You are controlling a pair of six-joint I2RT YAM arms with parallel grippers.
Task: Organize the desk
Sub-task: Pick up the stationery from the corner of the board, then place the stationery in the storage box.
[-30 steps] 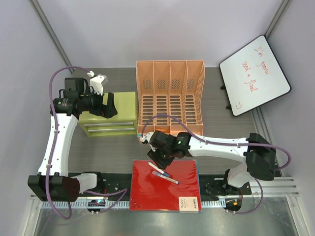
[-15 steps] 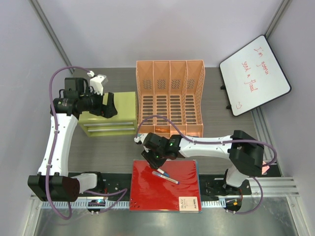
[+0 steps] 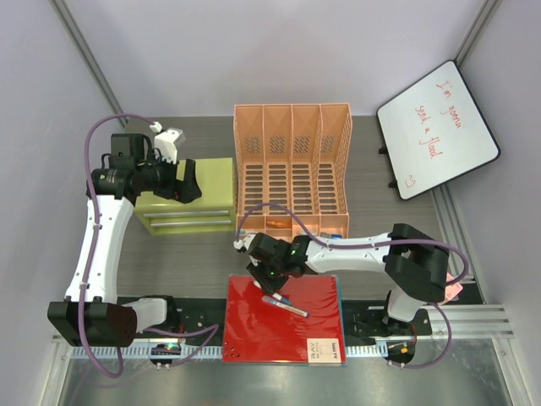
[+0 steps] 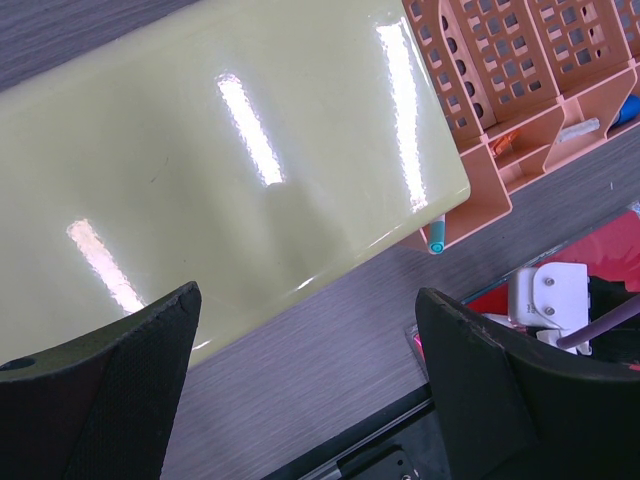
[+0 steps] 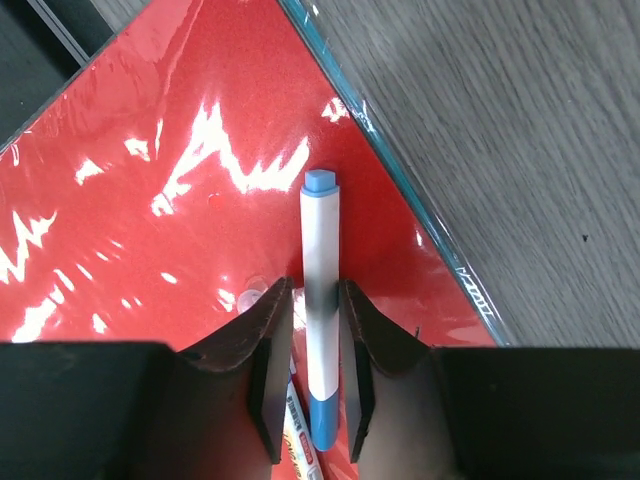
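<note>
Bench, dark grey wood grain, runs under both hands. The right hand sits low over the bench's near edge, where a red folder lies flat. In the right wrist view, bare bench shows just past the folder's teal-edged side, ahead of the fingers and to their right. The left hand hangs above the far left part of the bench, over a lime-green cabinet. A strip of bare bench shows just under its fingertips.

Right hand: the fingers are drawn in narrow and pinch a marker across its white barrel, one pad on each side. The marker lies flat on the folder with one blue end pointing away from the hand. A second pen lies partly hidden under the fingers, close to the marker; I cannot tell whether the two touch.

Left hand: the fingers are spread wide and empty. The cabinet's glossy top fills the view ahead of them.

Surface and room: an orange mesh file rack stands on the bench just right of the left hand and beyond the right hand. A teal-tipped pen pokes out at the rack's base, beside the cabinet corner. A whiteboard with red handwriting stands tilted, well off to the right of the right hand. The walls are pale.
</note>
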